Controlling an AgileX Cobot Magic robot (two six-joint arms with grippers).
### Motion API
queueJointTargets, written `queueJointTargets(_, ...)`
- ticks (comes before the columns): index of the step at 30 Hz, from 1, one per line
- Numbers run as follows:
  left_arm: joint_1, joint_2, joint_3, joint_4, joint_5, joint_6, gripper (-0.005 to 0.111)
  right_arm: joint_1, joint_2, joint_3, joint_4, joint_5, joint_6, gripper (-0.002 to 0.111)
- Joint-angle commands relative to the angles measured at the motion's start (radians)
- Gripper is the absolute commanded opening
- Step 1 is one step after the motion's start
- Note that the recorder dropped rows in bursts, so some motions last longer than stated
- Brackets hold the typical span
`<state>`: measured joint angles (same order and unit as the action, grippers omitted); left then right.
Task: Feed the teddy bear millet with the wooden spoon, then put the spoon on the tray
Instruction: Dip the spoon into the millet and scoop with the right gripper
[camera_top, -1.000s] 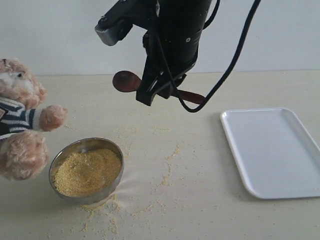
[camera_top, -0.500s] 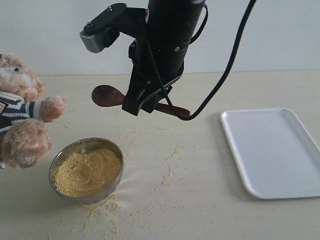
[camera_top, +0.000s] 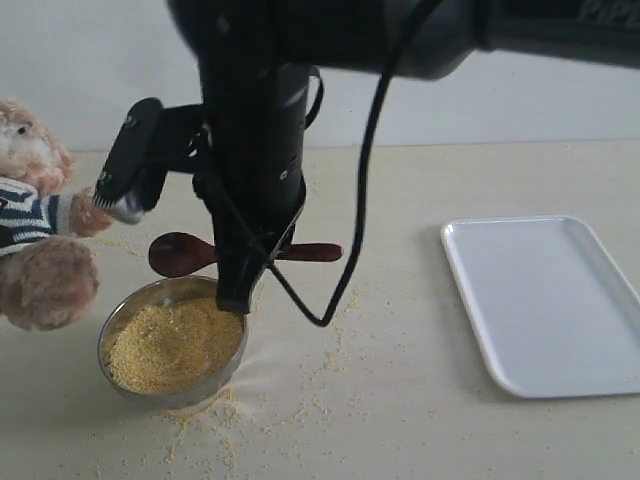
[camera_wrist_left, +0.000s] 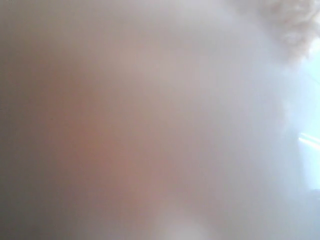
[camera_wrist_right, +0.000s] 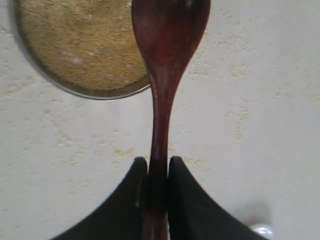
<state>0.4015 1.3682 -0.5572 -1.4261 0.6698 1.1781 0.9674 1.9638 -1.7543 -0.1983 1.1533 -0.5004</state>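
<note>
The wooden spoon (camera_top: 182, 254) is held level just above the far rim of the metal bowl (camera_top: 170, 290), its round end pointing toward the teddy bear (camera_top: 35, 270) at the left edge. My right gripper (camera_top: 255, 258) is shut on the spoon's handle. In the right wrist view the black fingers (camera_wrist_right: 135, 185) pinch the handle on both sides at my right gripper (camera_wrist_right: 158, 162), and the spoon (camera_wrist_right: 167, 60) overlaps the bowl's edge. The millet (camera_top: 175, 342) fills the bowl. The white tray (camera_top: 545, 300) lies at the right. The left wrist view is a blur with some bear fur (camera_wrist_left: 292, 20) and a bright background showing at the right.
Loose millet grains (camera_top: 335, 350) are scattered on the beige table around the bowl and toward the middle. The right arm's black body and its cable (camera_top: 350, 270) hang over the table's centre, with the wrist camera housing (camera_top: 130, 175) near the bear's paw.
The right arm has moved left and down with the spoon, from high over the table's back to just above the bowl's far rim. The bear has shifted slightly left.
</note>
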Motion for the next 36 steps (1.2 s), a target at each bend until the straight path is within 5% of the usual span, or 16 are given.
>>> queueJointTargets(1, 0.001, -0.002, -0.004, 0.002, -0.070, -0.015, 0.005, 0.073, 0.053, 0.000, -0.235, -0.070, 0.057, 0.000)
queueJointTargets(13, 0.001, -0.002, -0.004, 0.002, -0.040, -0.062, 0.005, 0.140, 0.102, 0.000, -0.349, 0.022, 0.115, 0.000)
queueJointTargets(21, 0.027, -0.002, -0.004, 0.060, 0.049, -0.124, 0.005, 0.140, 0.102, 0.000, -0.334, 0.018, 0.320, 0.000)
queueJointTargets(31, 0.033, -0.002, -0.004, 0.033, 0.026, -0.124, 0.005, 0.140, 0.102, 0.000, -0.323, 0.044, 0.306, 0.000)
queueJointTargets(36, 0.033, -0.002, -0.004, -0.076, 0.008, -0.072, 0.005, 0.134, 0.102, -0.004, -0.230, 0.059, 0.062, 0.000)
